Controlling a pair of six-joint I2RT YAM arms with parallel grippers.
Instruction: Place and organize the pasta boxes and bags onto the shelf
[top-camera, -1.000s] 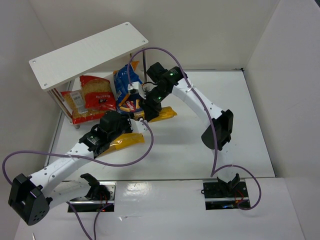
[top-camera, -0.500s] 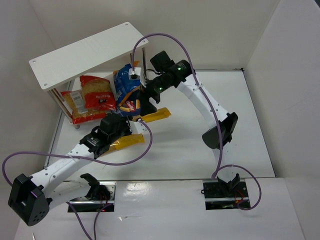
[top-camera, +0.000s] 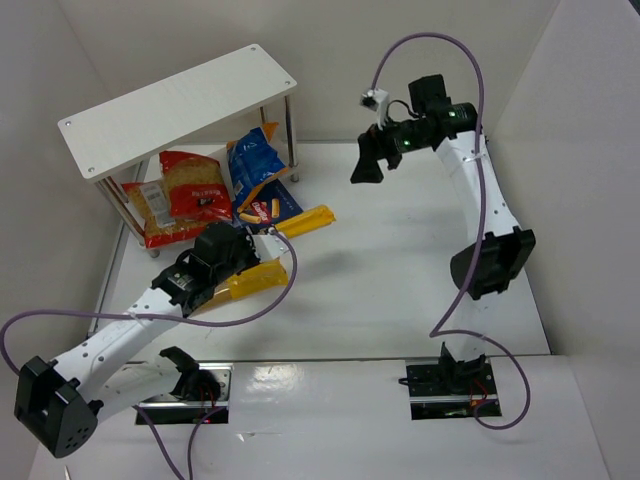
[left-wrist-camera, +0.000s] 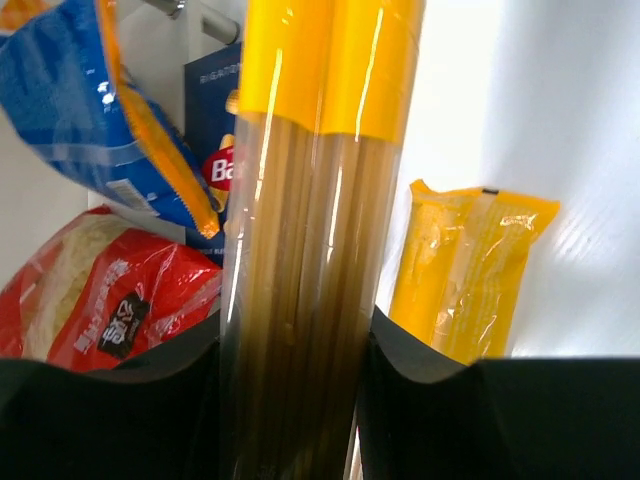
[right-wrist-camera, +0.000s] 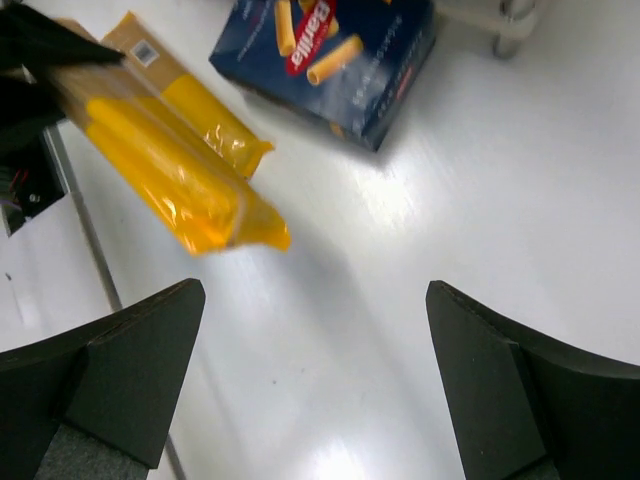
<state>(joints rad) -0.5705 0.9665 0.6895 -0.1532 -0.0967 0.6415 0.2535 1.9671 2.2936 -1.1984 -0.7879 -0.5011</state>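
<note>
Your left pincer (top-camera: 238, 278) is clamped on a yellow spaghetti pack (left-wrist-camera: 310, 250). A second spaghetti pack (top-camera: 305, 220) lies on the bench (top-camera: 400, 280) just on the near side of it. Beyond it sit the dark-blue box (top-camera: 268, 208), blue bag (top-camera: 250, 160) and red bags (top-camera: 190, 190), by the shelf (top-camera: 175, 110). Your right pincer (top-camera: 365, 165) gapes wide, empty, well apart from everything.

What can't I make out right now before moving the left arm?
Top view: the shelf board hides the back of the red bags.
Left wrist view: the held spaghetti pack covers much of the dark-blue box and runs off the top and bottom edges.
Top view: fingertips of the left gripper are hidden under its wrist.
Right wrist view: the top edge crops that box.
</note>
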